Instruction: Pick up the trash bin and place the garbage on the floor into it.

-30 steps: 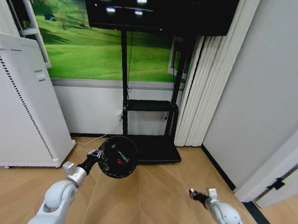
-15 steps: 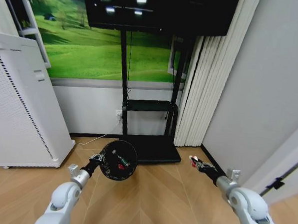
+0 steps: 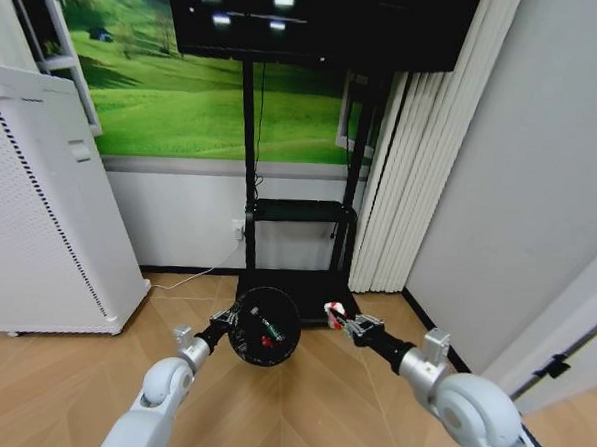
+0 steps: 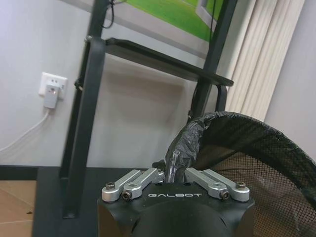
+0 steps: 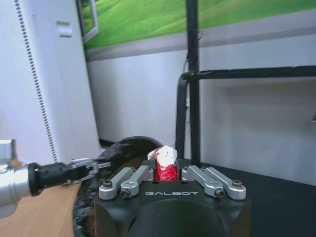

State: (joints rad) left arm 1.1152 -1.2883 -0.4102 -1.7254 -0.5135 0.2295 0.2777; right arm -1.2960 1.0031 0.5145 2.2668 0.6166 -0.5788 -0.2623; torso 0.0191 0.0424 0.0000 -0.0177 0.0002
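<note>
The trash bin [image 3: 264,327], a black round mesh basket, hangs above the floor [image 3: 299,414] with its mouth tipped toward me. My left gripper [image 3: 223,325] is shut on its rim; in the left wrist view the fingers [image 4: 143,180] pinch the liner-wrapped rim beside the mesh [image 4: 247,158]. A red item [image 3: 266,339] and a green-labelled one [image 3: 258,312] lie inside. My right gripper [image 3: 340,317] is shut on a red-and-white piece of garbage [image 3: 333,309] just right of the bin's mouth, the piece [image 5: 165,165] upright between the fingers. The bin [image 5: 123,148] and left gripper [image 5: 84,168] show beyond.
A tall white appliance [image 3: 39,200] stands at the left. The black screen stand [image 3: 299,214] and its flat base [image 3: 310,294] are right behind the bin. White curtains [image 3: 410,189] and a grey wall close the right side.
The left arm has carried the bin to the right and lower. The right gripper has swung from the lower right up and leftward with the red-and-white piece, ending beside the bin's mouth.
</note>
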